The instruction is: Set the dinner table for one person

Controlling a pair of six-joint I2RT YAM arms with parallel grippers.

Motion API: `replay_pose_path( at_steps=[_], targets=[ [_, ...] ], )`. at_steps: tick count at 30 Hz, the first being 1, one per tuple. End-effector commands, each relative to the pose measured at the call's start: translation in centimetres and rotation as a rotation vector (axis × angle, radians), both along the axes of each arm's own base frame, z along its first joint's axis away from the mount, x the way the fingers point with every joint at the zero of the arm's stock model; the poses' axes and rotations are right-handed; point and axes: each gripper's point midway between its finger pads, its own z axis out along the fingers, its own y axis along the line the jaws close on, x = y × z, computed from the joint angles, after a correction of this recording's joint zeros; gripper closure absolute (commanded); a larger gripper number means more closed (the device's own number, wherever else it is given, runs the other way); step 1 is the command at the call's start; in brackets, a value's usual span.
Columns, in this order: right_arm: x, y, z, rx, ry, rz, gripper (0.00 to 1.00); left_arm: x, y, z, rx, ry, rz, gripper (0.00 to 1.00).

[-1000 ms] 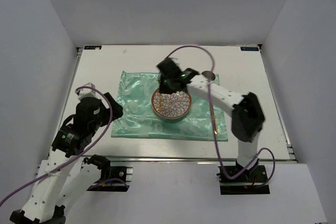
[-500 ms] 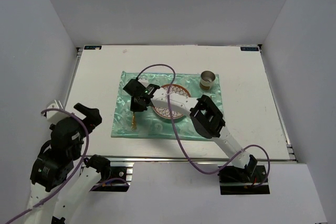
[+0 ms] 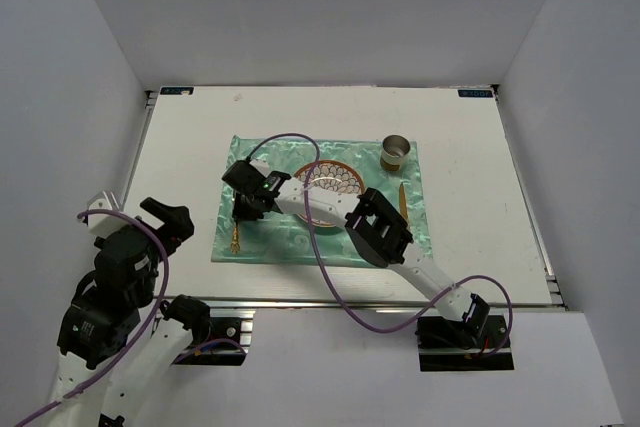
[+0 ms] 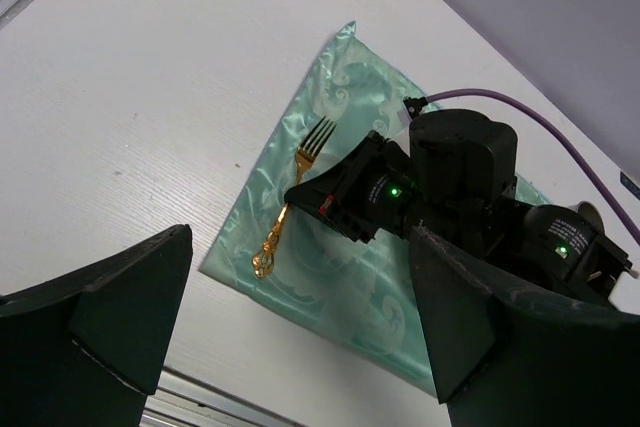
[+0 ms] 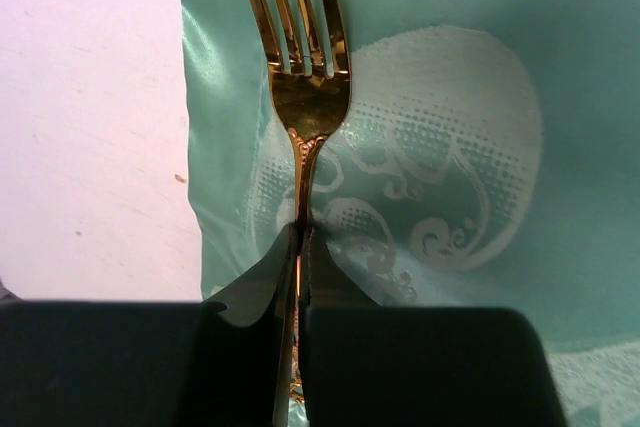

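Note:
My right gripper (image 3: 243, 209) reaches across to the left part of the mint-green cloth (image 3: 330, 242) on the white dinner table (image 3: 180, 147). It is shut on the handle of a gold fork (image 5: 305, 97), whose tines point to the far side. The fork (image 4: 290, 197) hangs low over the cloth's left strip, left of the patterned plate (image 3: 330, 179). Whether the fork touches the cloth, I cannot tell. My left gripper (image 4: 300, 347) is open and holds nothing, drawn back over the table's near left corner.
A small metal cup (image 3: 396, 152) stands at the cloth's far right corner. A gold utensil (image 3: 403, 202) lies on the cloth right of the plate. White walls enclose the table on three sides.
My right gripper has swung from above the plate to the cloth's left side with the fork. My left arm has drawn back toward the near left corner.

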Motion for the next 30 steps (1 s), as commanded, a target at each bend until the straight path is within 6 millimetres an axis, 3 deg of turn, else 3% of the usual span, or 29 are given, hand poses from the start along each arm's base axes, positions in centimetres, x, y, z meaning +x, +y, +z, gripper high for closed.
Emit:
replay_pose_path(
  at_steps=[1, 5, 10, 17, 30],
  targets=[
    [0.2, 1.7, 0.0, 0.061, 0.010, -0.013, 1.00, 0.3, -0.3, -0.1, 0.012, 0.003, -0.018, 0.02],
    [0.2, 1.4, -0.6, 0.041, 0.011, -0.023, 1.00, 0.2, -0.4, 0.1, 0.011, -0.008, -0.026, 0.02],
    [0.5, 0.7, 0.3, 0.018, -0.014, -0.034, 1.00, 0.3, -0.5, 0.1, 0.013, -0.008, -0.034, 0.02],
    [0.8, -1.2, -0.2, -0.043, -0.006, -0.059, 1.00, 0.3, -0.5, 0.2, 0.013, -0.014, -0.039, 0.02],
    [1.5, -2.9, 0.6, -0.067, -0.015, -0.088, 1.00, 0.3, -0.8, 0.3, 0.016, -0.019, -0.056, 0.02]
  ],
)
